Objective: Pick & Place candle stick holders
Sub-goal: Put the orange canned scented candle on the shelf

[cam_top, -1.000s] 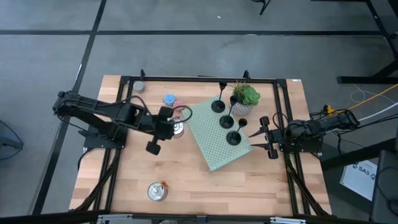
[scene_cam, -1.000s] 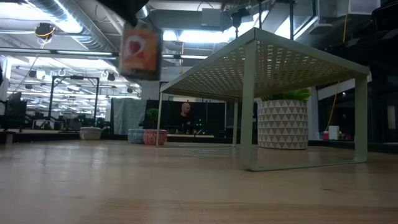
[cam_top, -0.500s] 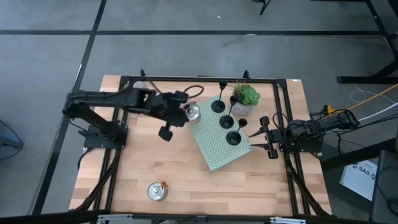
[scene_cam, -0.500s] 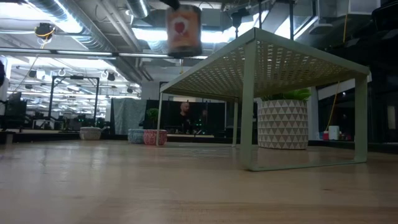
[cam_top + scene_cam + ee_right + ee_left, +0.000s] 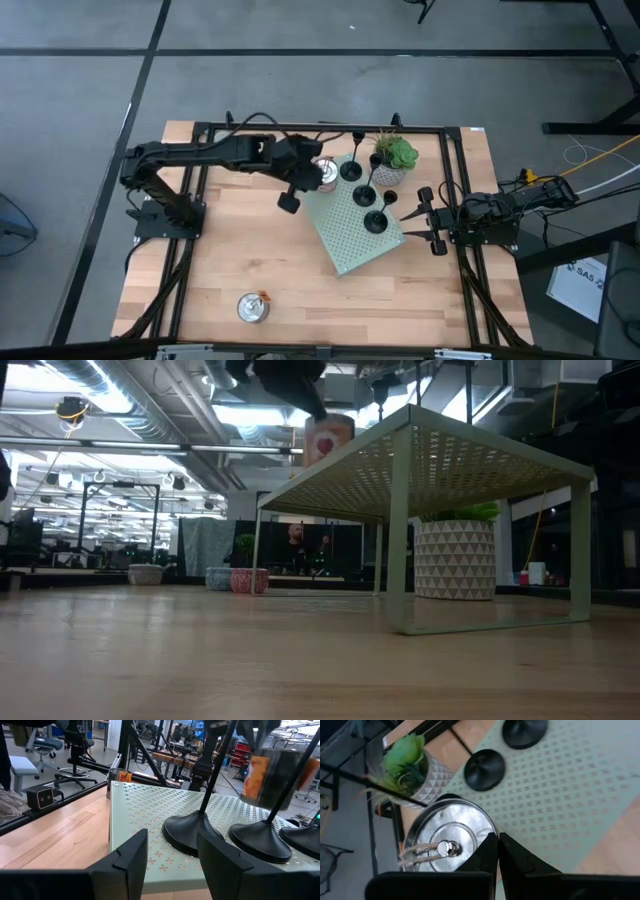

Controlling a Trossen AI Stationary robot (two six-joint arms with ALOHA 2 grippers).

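Note:
Three black candle stick holders (image 5: pixel 351 170) (image 5: pixel 364 195) (image 5: pixel 376 220) stand in a row by their round bases on the green perforated shelf (image 5: pixel 345 235); two of the bases (image 5: pixel 484 768) show in the left wrist view. My left gripper (image 5: pixel 312 178) is at the shelf's far left corner, shut on a silver tin (image 5: pixel 326 175) with a red heart label (image 5: pixel 328 438). My right gripper (image 5: pixel 418 222) waits open at the shelf's right side, level with the holders' bases (image 5: pixel 195 837). My left gripper has its two fingers (image 5: pixel 487 852) shut together at the rim of the tin's lid (image 5: pixel 482 827), slanting down from the table's left. The fingers themselves hide the place of contact. The tin hangs upright below the gripper, lifted clear of the table, at the shelf's corner.
A potted plant (image 5: pixel 395 160) stands at the shelf's far edge, close behind the holders. A second silver tin (image 5: pixel 253 307) sits near the table's front edge. Small blue and pink candles (image 5: pixel 235 578) sit at the far left. A black frame (image 5: pixel 200 130) rims the table.
My left gripper has carried the tin from the table's left middle toward the far right, up to the green shelf's corner, rolling its wrist on the way. The tin has stayed lifted and upright. My right gripper has kept still.

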